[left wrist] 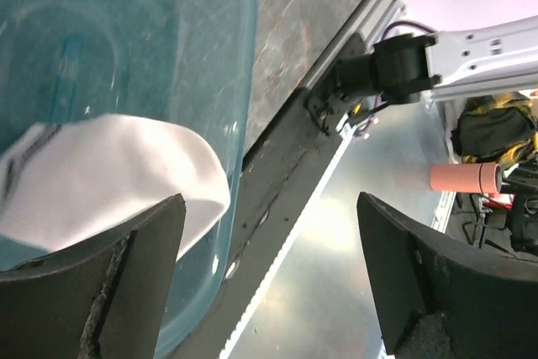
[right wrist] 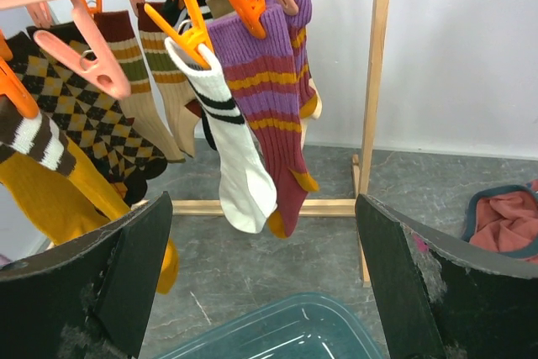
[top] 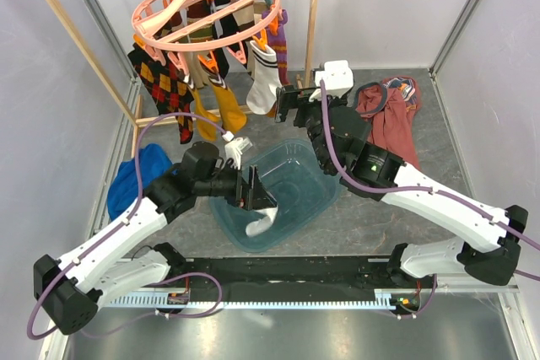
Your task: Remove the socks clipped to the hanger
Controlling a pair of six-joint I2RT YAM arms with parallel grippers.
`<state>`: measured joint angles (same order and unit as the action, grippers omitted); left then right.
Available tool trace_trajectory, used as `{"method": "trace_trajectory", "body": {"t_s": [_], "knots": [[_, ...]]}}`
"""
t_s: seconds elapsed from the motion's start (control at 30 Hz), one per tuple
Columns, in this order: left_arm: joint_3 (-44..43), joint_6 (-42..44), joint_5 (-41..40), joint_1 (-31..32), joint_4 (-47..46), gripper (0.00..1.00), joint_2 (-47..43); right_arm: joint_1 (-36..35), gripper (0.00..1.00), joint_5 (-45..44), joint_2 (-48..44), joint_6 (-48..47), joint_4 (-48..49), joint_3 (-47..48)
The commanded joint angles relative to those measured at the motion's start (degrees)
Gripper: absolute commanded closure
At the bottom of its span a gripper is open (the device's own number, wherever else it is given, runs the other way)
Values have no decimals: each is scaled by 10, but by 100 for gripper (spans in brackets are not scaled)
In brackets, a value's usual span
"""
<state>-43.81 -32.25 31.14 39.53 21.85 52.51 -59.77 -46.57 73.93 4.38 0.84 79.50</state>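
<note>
The salmon-pink ring hanger [top: 207, 8] hangs from the rack at the back left, and several socks are clipped to it. They include argyle [top: 164, 82], mustard [top: 226, 105] and white with black stripes [top: 264, 82]. My right gripper [top: 281, 105] is open and empty just right of the white sock. Its wrist view shows the white striped sock [right wrist: 239, 166], a purple striped sock [right wrist: 269, 115] and orange clips [right wrist: 189, 35] ahead of it [right wrist: 262, 208]. My left gripper [top: 253, 190] is open over the teal bin [top: 321, 183]. A white sock [top: 261, 223] is falling into the bin, beside one finger [left wrist: 126, 275].
A blue cloth [top: 131, 179] lies at the left and a maroon garment [top: 396, 120] at the back right. The wooden rack frame [top: 314, 14] stands around the hanger, with a base bar [right wrist: 277, 206] on the floor. A black rail [top: 278, 271] runs along the near edge.
</note>
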Motion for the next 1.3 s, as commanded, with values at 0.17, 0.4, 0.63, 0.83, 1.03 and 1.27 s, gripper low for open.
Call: {"method": "trace_trajectory", "body": {"t_s": [0.17,0.4,0.63,0.83,1.03,1.27], "knots": [[-50,24,-65,2,96,11,45,3,2,8,-21,13,12,0],[-76,76,-163,1,78,11,23,36,2,67,4,-6,6,29],[-87,161,-327,1,-52,11,-22,103,9,229,53,17,-31,79],[-91,203,-362,1,-170,11,-31,140,21,296,89,-3,13,76],[-44,234,-352,1,-190,11,-68,151,23,300,121,-31,25,83],[-12,232,-334,2,-204,11,-122,169,23,335,147,-60,71,70]]}}
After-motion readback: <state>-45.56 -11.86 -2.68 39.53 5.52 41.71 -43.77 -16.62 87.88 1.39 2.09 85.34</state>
